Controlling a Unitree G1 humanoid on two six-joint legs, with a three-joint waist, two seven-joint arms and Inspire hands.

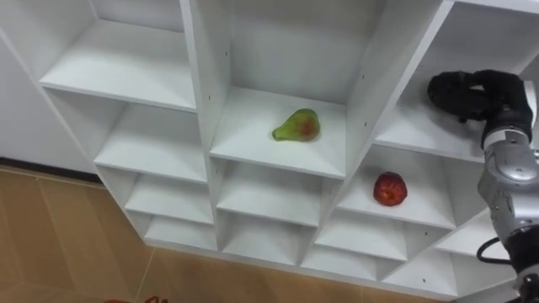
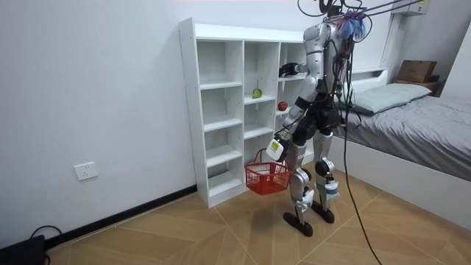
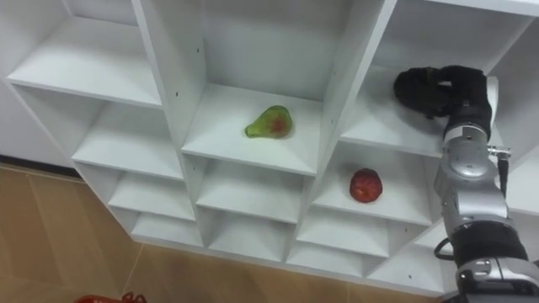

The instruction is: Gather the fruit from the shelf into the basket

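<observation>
1. The robot stands in front of the closet (image 1: 199,84). Its left hand (image 2: 277,146) hangs low before it, clasped round the handle of a red basket (image 2: 266,177).
2. A red apple (image 1: 390,188) sits in the closet's right column.
3. A green pear (image 1: 296,126) with a red blush lies on its side in the middle column, one shelf higher.
4. The right hand (image 1: 459,93) rests in the right column's compartment above the apple, fingers curled into a fist.
</observation>
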